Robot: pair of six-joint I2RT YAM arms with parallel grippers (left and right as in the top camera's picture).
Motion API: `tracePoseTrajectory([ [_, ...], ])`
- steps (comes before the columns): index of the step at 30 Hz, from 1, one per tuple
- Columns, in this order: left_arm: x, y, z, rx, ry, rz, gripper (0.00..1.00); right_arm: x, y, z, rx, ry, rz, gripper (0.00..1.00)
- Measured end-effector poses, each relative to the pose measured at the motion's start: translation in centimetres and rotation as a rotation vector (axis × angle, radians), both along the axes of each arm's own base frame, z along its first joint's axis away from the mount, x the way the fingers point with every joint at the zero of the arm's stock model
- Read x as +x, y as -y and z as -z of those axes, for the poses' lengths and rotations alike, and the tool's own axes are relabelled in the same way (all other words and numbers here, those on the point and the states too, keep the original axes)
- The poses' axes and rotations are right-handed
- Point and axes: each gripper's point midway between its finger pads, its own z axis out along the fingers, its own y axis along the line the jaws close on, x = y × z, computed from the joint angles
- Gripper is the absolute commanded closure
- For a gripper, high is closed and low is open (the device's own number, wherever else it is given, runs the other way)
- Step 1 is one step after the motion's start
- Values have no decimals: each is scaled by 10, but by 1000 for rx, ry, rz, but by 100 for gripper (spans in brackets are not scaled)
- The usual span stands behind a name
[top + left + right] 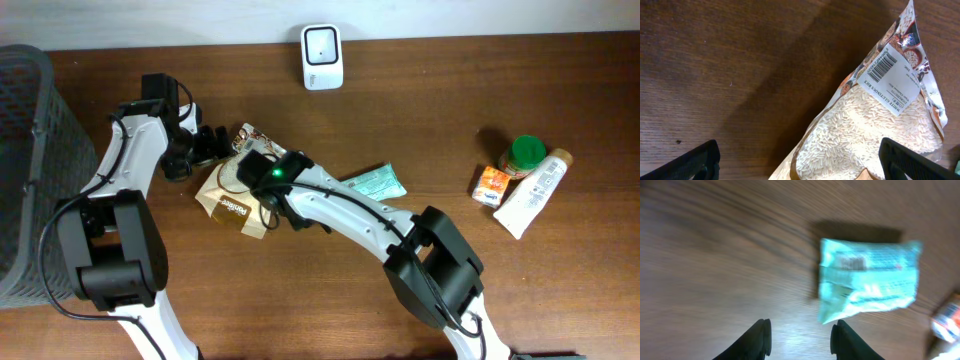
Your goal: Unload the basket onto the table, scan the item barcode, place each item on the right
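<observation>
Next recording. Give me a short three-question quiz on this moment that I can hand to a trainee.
1. True or false: the barcode label on the rice bag shows in the left wrist view.
2. What lies on the table ahead of the right gripper? A) a teal packet B) a green-lidded jar C) a basket
3. Are the fingers of the left gripper open or shut?
Key: 1 true; 2 A; 3 open.

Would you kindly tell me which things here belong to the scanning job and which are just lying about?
Job: rice bag, barcode, scanner.
Lying about: teal packet, orange box, jar, tube, basket.
</observation>
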Motion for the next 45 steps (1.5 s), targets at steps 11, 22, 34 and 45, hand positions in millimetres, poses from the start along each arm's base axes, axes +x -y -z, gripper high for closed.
tracePoseTrajectory([
  [11,-12,26,2,-2,-46,61,1,56,64,-53,390,-168,175,53],
  [22,-21,153,-8,-150,25,340,22,63,159,2,670,-340,312,49],
  [34,-18,181,-19,-236,73,389,27,58,157,29,845,-349,249,48],
  [45,-30,238,-45,-378,87,472,62,67,150,25,896,-318,219,48],
])
